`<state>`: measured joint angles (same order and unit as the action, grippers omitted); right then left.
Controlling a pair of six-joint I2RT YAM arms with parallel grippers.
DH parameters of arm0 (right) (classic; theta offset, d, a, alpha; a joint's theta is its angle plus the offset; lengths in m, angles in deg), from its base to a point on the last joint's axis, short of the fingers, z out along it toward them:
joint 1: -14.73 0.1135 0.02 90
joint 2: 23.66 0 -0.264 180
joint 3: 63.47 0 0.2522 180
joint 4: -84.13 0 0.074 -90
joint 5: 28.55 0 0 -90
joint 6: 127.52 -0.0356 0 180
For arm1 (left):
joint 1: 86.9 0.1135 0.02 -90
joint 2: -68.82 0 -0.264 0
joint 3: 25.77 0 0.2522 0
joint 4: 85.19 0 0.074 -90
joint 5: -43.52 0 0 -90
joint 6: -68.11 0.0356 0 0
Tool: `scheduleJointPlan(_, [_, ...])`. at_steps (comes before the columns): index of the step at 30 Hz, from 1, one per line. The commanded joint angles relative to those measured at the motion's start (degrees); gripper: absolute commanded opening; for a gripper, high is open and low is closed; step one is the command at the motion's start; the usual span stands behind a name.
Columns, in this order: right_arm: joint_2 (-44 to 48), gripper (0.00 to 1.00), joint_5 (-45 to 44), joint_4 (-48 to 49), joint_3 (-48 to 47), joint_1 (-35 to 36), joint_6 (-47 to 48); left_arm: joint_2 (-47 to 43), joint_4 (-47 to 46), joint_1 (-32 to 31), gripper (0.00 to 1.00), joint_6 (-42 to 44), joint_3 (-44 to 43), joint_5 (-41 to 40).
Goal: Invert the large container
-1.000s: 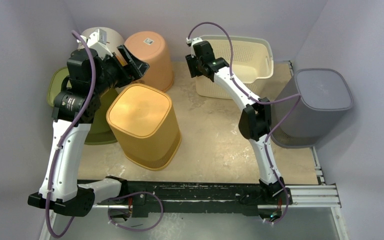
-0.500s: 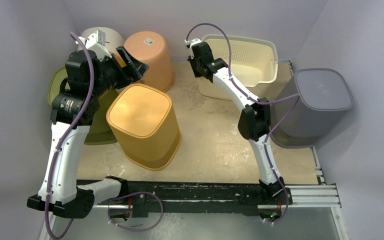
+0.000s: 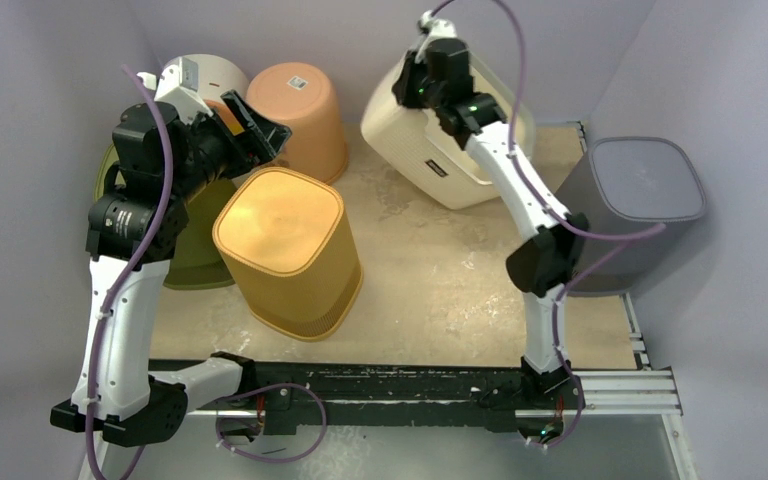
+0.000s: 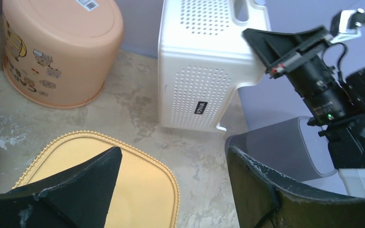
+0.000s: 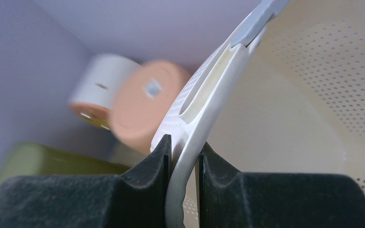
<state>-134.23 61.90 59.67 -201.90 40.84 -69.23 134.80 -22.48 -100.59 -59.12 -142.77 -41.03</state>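
you have the table (image 3: 440, 280) with its worn beige top, and all things stand on it or above it. the large container (image 3: 430, 130), cream with many small holes, is at the back right of middle. it is tilted far over: from above you see part of its inside and one side wall, and its mouth faces to the right. in the left wrist view it (image 4: 199, 71) rests with a lower edge on the table. the grey bin (image 3: 640, 200) stands bottom up at the right edge, near the container but apart from it. the yellow basket (image 3: 285, 245) is bottom up at the left of middle, and the green basket (image 3: 185, 265) lies just beside it, partly hidden by the left arm. the peach bucket (image 3: 300, 110) and the white bucket (image 3: 210, 75) are bottom up in the back left corner, side by side.

your right gripper (image 5: 183, 156) has its jaws clamped on the rim of the large container, at the top. your left gripper (image 4: 173, 152) hangs over the yellow basket with jaws wide apart, and it holds nothing.
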Motion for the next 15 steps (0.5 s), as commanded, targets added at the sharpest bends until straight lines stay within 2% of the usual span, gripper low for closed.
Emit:
scheduleJointPlan(1, [8.5, 0.00, 3.3, 32.4, 10.9, -0.8, -13.1, -1.6, -0.6, -0.5, 0.79, 1.0, -2.9, -0.8])
scheduleJointPlan(5, [10.3, 0.00, 2.8, 42.4, 21.0, -2.5, -19.9, -2.2, -0.1, -0.4, 0.79, 0.6, -3.1, -0.8])
scheduleJointPlan(9, [12.0, 0.00, 4.7, 59.6, 35.9, -4.5, -31.2, -2.5, 1.3, -0.5, 0.79, 0.5, -3.6, -1.0])
scheduleJointPlan(15, [12.1, 0.00, 3.4, 79.4, 46.5, -4.7, -39.2, -2.0, 4.3, -0.5, 0.79, 1.6, -6.2, -1.6])
